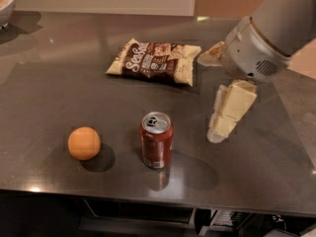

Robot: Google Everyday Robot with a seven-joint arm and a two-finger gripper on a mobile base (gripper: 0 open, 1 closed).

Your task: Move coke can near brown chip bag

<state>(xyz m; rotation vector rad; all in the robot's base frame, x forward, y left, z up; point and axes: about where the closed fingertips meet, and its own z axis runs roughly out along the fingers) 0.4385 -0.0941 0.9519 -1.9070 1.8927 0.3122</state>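
Note:
The coke can [157, 146] stands upright on the dark grey table [54, 93], near the front edge at the middle. The brown chip bag [154, 61] lies flat farther back, above the can in the camera view, with a clear gap between them. My gripper [217, 132] hangs over the table to the right of the can and in front of the bag's right end. It touches neither and holds nothing that I can see.
An orange ball [84, 143] sits left of the can. A bowl [5, 6] with orange fruit stands at the far left corner. The table's front edge runs just below the can. My arm's grey wrist [259, 48] fills the upper right.

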